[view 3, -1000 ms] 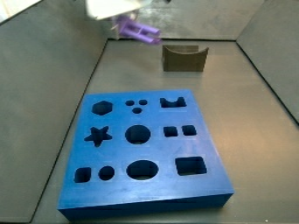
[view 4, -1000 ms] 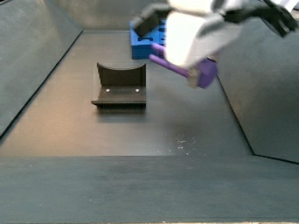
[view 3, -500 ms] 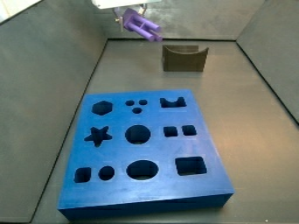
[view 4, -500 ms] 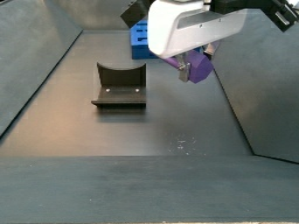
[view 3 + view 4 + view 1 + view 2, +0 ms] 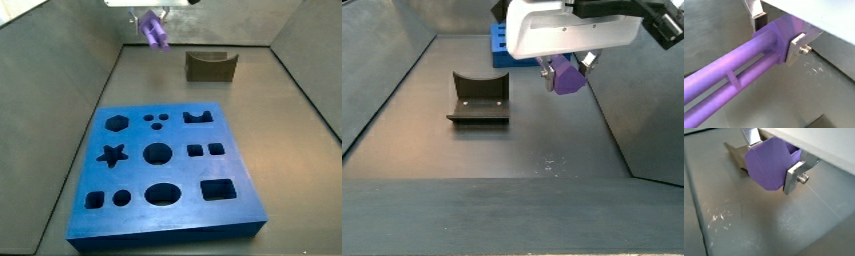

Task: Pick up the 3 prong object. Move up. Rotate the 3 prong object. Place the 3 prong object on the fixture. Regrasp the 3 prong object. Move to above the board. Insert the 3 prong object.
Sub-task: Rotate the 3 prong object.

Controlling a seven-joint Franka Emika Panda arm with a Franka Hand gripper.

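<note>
The light-purple 3 prong object (image 5: 156, 32) hangs high above the floor, up and to the left of the fixture (image 5: 210, 66). My gripper (image 5: 151, 18) is shut on it. In both wrist views the silver fingers (image 5: 796, 46) press on the two sides of its flat base (image 5: 767, 170), and the long prongs (image 5: 725, 70) point away from the jaws. The dark fixture (image 5: 478, 98) stands on the floor to the right of the held piece (image 5: 568, 78), and part of it shows behind the base (image 5: 735, 157). The blue board (image 5: 167, 172) lies nearer the front.
Grey walls close in the floor on both sides (image 5: 60, 80). In a side view only a corner of the blue board (image 5: 501, 45) shows behind the white gripper body (image 5: 569, 30).
The held piece has turned in the air, from lying slanted to hanging more upright. The gripper stays high and has shifted slightly.
</note>
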